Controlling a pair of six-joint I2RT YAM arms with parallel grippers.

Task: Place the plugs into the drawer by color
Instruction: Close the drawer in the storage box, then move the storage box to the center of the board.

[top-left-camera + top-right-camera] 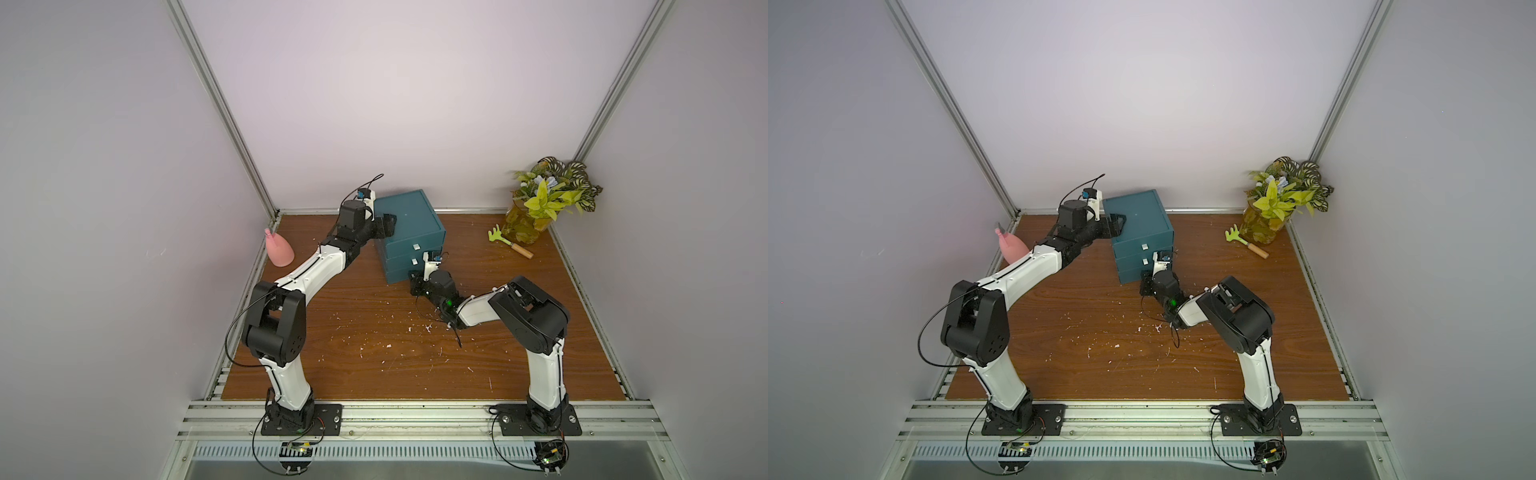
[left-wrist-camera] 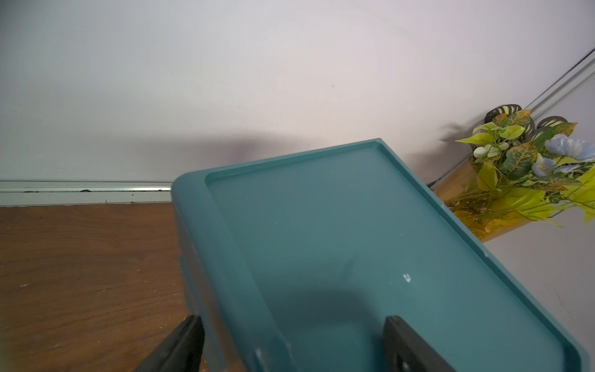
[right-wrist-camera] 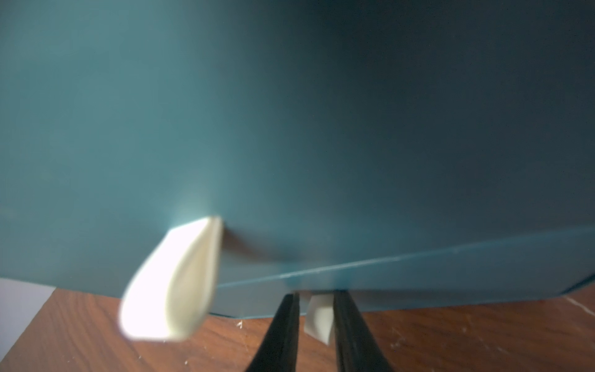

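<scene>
Closest to us, the right claw (image 3: 317, 294) pinches the white tab handle (image 3: 318, 319) on the lowest tier of the drawer (image 1: 409, 220), which stands on the worktop (image 1: 374, 353), while the left claw (image 1: 388, 224) sits spread astride the drawer's upper side edge.

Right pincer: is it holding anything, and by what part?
Yes. The right pincer pinches the small white tab handle on the lowest drawer of the cabinet, a finger on each side.
</scene>
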